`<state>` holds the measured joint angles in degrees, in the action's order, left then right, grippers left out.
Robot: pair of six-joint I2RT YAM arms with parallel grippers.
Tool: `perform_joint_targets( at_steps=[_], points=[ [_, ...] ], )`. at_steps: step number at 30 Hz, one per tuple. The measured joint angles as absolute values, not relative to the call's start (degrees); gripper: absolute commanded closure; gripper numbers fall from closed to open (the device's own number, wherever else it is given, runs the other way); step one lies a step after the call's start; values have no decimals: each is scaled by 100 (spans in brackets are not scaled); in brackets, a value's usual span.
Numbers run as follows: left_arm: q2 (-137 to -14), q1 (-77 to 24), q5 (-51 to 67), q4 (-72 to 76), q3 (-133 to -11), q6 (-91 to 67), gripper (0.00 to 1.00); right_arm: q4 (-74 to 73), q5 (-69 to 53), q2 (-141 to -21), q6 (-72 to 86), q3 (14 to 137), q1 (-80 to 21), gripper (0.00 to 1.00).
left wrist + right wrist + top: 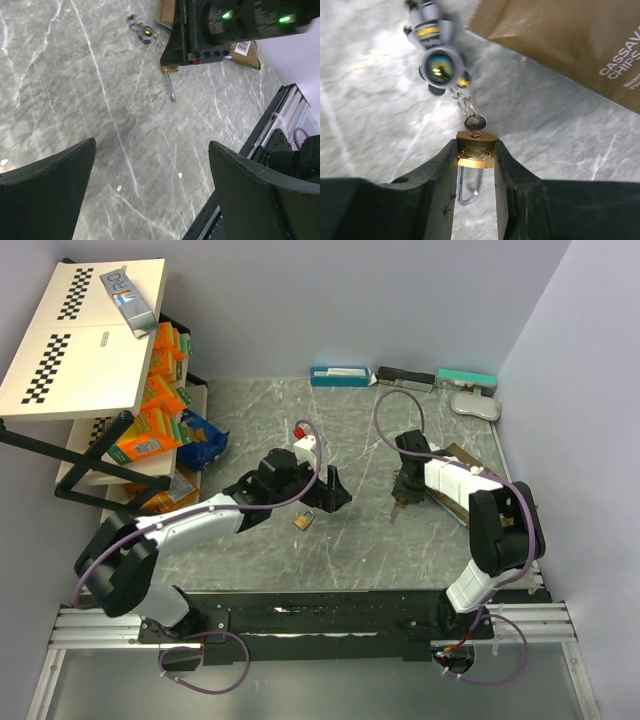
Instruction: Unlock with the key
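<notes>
Your right gripper (pixel 476 149) clamps the padlock (pixel 476 156), hard, smooth brass that may twist in the grip. Pinch the head of the small key (pixel 475 121) with your left gripper (pixel 152 147), which is spread wide and empty.

My right pincer (pixel 476 146) has matt black plastic fingers (pixel 432 190), faintly scuffed. The padlock (pixel 476 152) is glossy yellow brass with a polished steel shackle (pixel 468 187). The key (pixel 475 121) and chain (pixel 465 106) are shiny metal. The counter (pixel 375 135) looks like smooth grey marble, and the bag (pixel 560 45) is matt brown paper.
</notes>
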<state>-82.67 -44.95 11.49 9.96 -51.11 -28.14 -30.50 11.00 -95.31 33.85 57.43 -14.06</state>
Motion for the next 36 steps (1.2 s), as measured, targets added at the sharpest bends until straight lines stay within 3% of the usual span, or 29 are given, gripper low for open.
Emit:
perform_joint_targets(
  at_steps=[15, 28, 36],
  points=[
    [-10311, -4678, 1649, 2386, -5435, -3328, 4, -2220, 80, -8353, 3562, 5129, -1450, 100],
    [-10868, -4803, 2156, 2821, -5837, -3865, 8, -1306, -432, -8086, 3826, 4648, -1599, 100],
    [-11192, -4864, 2182, 2453, -6204, -3872, 17, -1116, -558, -7852, 3913, 4637, -1599, 100]
  ],
)
